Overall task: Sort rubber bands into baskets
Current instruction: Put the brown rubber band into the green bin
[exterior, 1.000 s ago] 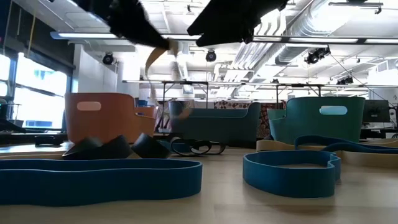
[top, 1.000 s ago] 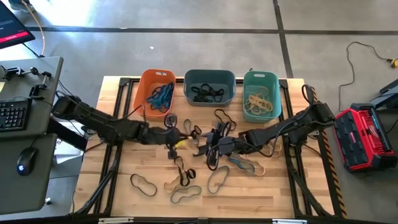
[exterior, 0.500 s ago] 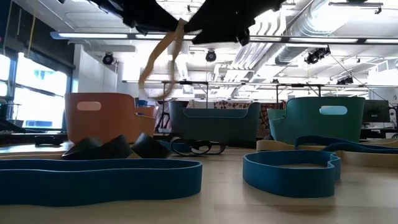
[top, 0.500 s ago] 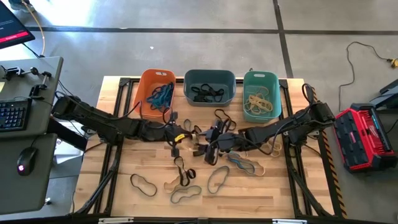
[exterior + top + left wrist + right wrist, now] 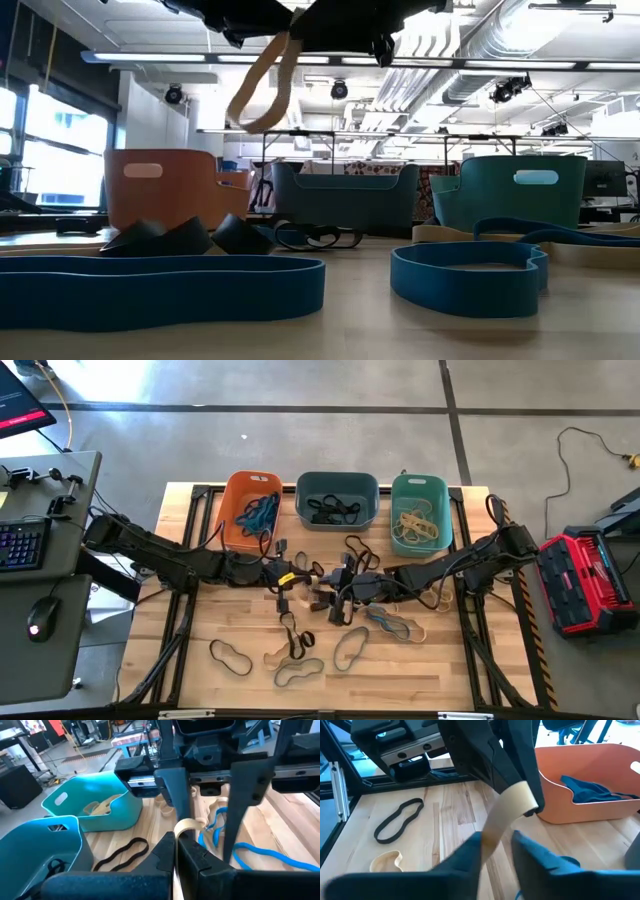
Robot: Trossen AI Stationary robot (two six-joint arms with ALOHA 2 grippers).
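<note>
Tan rubber band (image 5: 506, 812) — pinched in left claw (image 5: 287, 582), airborne.

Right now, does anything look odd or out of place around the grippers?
One thing: a tan rubber band hangs above the table centre, pinched where the left gripper and right gripper meet nose to nose. Which one holds it is unclear. The baskets look sorted by colour.

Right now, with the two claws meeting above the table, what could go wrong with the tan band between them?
1. The left claw pinches the tan band, while the right claw looks open around it. Letting go too soon would likely drop it among the loose bands below.
2. The claws are nearly touching, so they may bump.
</note>
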